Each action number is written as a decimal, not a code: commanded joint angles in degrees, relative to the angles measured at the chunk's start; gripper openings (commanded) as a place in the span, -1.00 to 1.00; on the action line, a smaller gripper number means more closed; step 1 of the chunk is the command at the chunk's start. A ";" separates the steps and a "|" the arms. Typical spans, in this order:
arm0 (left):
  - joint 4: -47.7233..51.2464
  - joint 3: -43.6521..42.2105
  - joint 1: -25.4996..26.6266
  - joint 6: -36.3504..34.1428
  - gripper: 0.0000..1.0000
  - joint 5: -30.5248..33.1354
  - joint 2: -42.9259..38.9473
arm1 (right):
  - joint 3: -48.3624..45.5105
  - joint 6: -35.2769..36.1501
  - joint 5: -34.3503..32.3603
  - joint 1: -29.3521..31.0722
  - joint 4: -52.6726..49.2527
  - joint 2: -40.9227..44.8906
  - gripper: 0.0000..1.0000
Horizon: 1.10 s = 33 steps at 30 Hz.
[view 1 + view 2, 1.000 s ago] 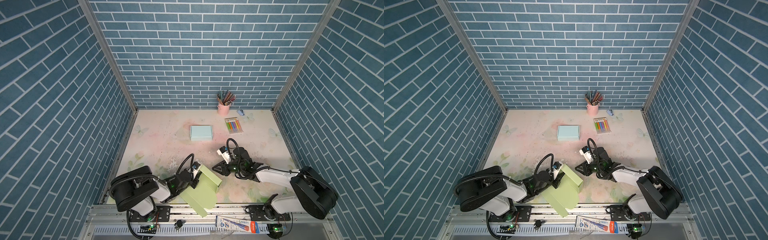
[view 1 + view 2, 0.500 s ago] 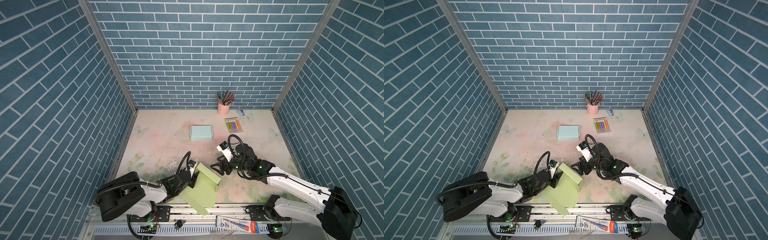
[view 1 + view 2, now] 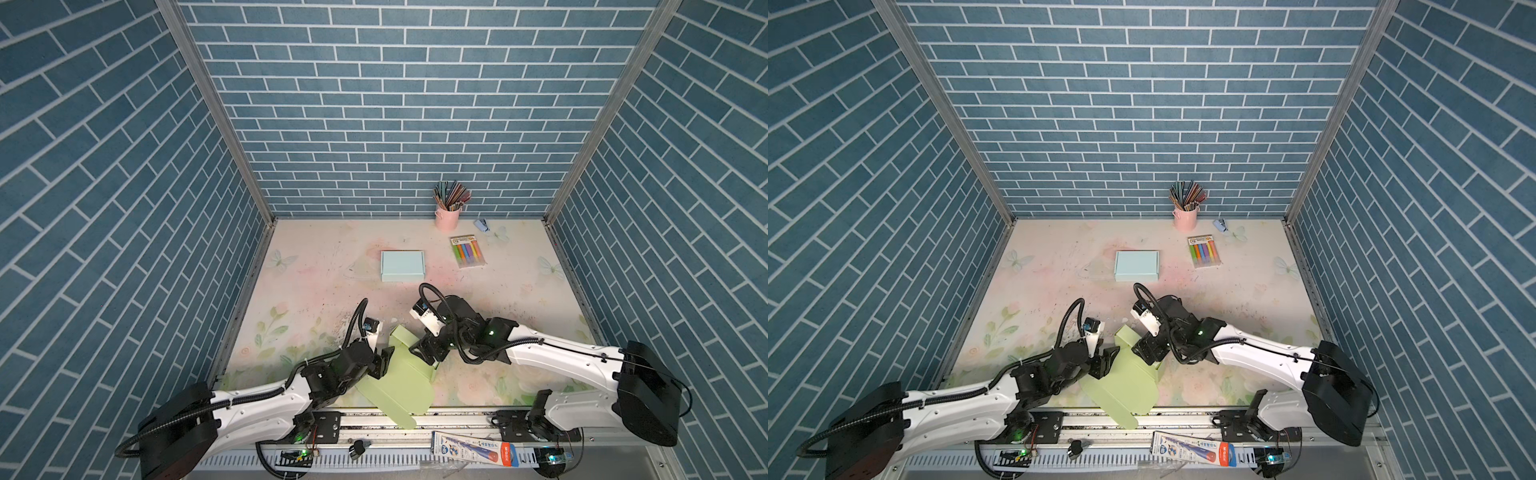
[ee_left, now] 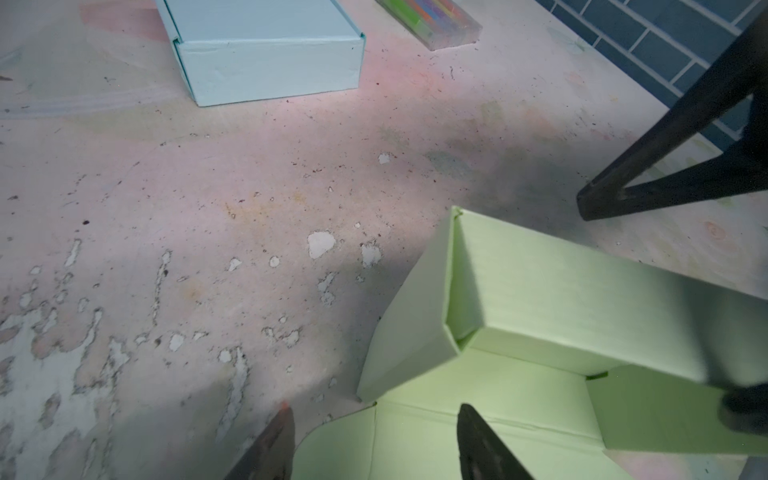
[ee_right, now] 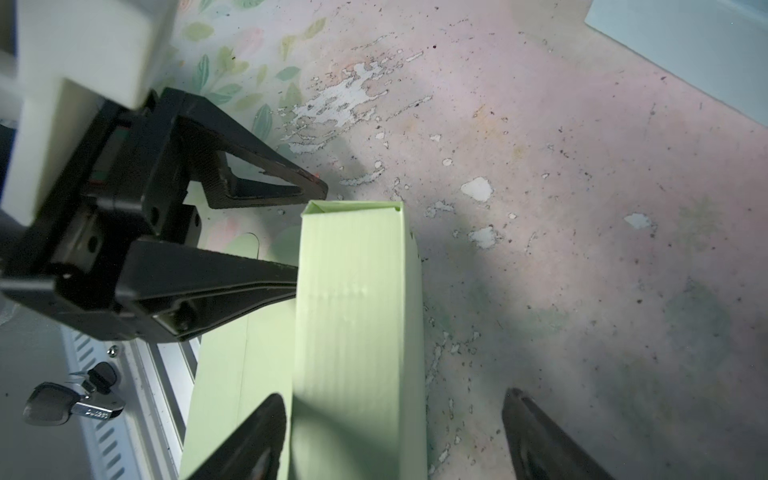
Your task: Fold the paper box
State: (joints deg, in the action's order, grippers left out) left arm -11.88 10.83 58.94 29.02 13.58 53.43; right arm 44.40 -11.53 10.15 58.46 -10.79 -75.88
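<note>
The pale green paper box (image 3: 399, 382) lies partly folded at the table's front, one flap hanging over the front rail, in both top views (image 3: 1125, 386). A raised wall (image 4: 540, 291) stands along its far side. My left gripper (image 3: 384, 361) is open at the box's left edge, one finger over the table and one over the base panel (image 4: 374, 409). My right gripper (image 3: 424, 353) is open astride the raised wall (image 5: 353, 311), one finger beside it, the other over bare table (image 5: 395, 395). Neither holds anything.
A closed light blue box (image 3: 402, 266) lies mid-table. A pink cup of pencils (image 3: 448, 218) and a marker pack (image 3: 468, 251) sit at the back right. On the metal rail in front lie a pen packet (image 3: 473, 449) and keys (image 3: 359, 446).
Both grippers have opened wider. The right gripper has moved in over the box's raised wall, and both arms have stretched out from their bases.
</note>
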 commanded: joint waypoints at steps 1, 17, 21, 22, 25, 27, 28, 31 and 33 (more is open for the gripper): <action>9.08 2.41 -0.01 4.17 0.27 0.19 -2.56 | 2.34 2.56 -3.85 0.49 -3.09 -1.84 0.56; 30.01 13.70 -2.87 11.72 0.49 4.08 -8.08 | -4.22 -1.69 2.51 -8.79 2.17 0.79 0.02; 29.19 12.65 -3.04 13.51 0.64 2.94 -10.19 | -7.29 -3.49 7.41 -13.39 5.69 2.42 -0.07; 28.46 12.13 -3.20 14.14 0.69 2.34 -10.69 | -8.27 -4.30 9.00 -14.81 7.00 3.09 -0.09; 25.24 10.09 -3.62 15.88 0.77 0.04 -11.50 | -10.99 -6.19 13.80 -19.01 10.30 4.85 -0.13; 23.04 8.62 -3.84 17.13 0.77 -1.36 -11.34 | -12.39 -7.19 15.86 -21.14 11.84 6.03 -0.14; 21.92 7.92 -4.05 17.70 0.77 -2.14 -11.12 | -12.95 -7.52 16.75 -22.20 12.47 6.46 -0.14; 18.44 6.56 -3.93 19.06 0.77 -3.91 -9.75 | -14.68 -8.81 19.43 -25.24 14.42 6.88 -0.17; 15.22 5.60 -4.03 19.83 0.77 -5.27 -8.54 | -16.36 -9.97 22.30 -27.56 16.89 6.69 -0.18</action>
State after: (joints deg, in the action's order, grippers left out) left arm 8.84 17.63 55.35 45.95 10.26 43.99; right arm 29.54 -18.46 26.55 32.80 1.72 -69.95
